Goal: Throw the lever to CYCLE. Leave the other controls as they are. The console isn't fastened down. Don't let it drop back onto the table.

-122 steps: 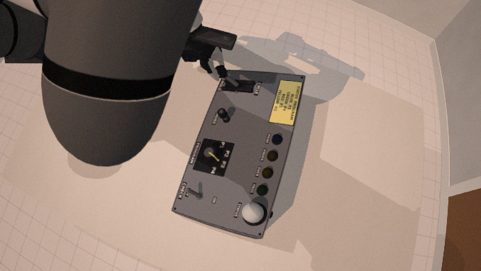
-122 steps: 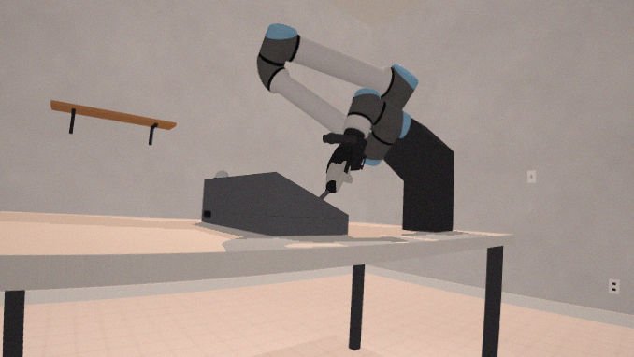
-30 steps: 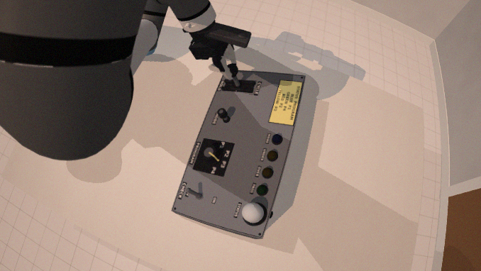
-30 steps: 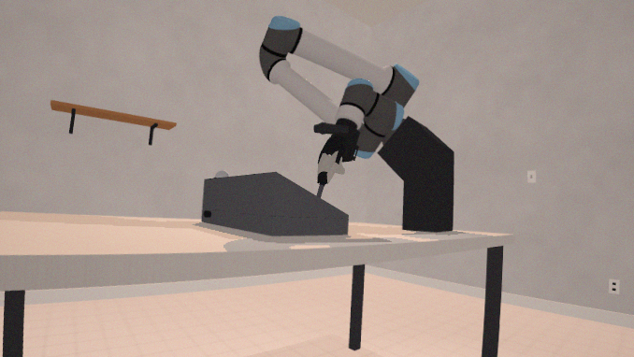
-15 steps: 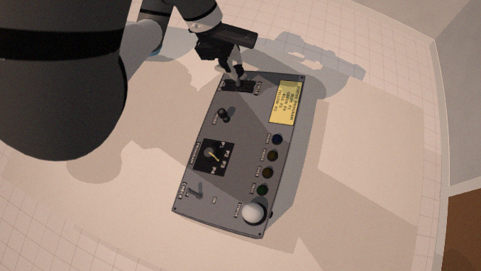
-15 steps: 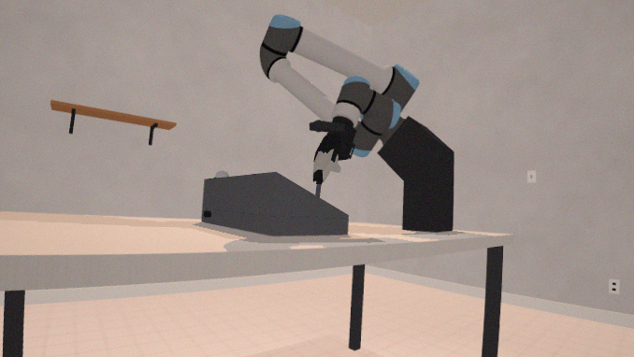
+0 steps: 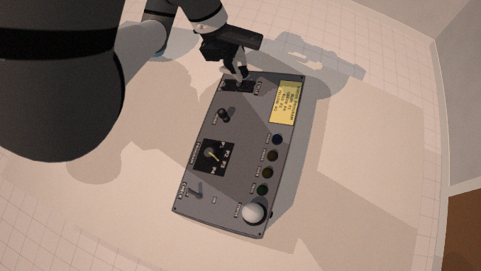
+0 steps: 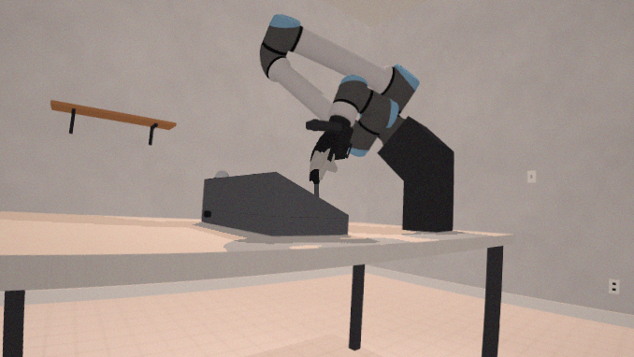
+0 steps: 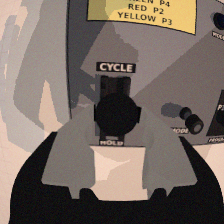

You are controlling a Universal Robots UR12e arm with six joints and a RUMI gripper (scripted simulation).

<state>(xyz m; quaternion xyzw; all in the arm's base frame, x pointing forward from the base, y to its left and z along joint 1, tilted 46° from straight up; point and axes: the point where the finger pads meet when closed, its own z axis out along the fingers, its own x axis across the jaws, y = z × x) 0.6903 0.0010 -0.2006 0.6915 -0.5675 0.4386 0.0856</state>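
The grey console point(image 7: 241, 152) lies on the table, also seen from the side point(image 8: 271, 206). Its lever point(image 9: 117, 113) point(image 7: 238, 86) has a round black knob and runs in a dark slot between the HOLD label point(image 9: 111, 142) and the CYCLE label point(image 9: 116, 67). My gripper point(image 7: 241, 72) is shut on the lever knob; in the wrist view the grey fingers sit on either side of it. The knob stands about midway along the slot, nearer HOLD. In the side view the gripper point(image 8: 317, 177) holds the lever upright above the sloped panel.
On the panel are a small black MODE knob point(image 7: 224, 114), a PROGRAM rotary selector point(image 7: 213, 156), a toggle switch point(image 7: 193, 193), a column of round lamps point(image 7: 270, 164), a white dome button point(image 7: 252, 213) and a yellow placard point(image 7: 284, 103). A wall shelf point(image 8: 112, 114) hangs at left.
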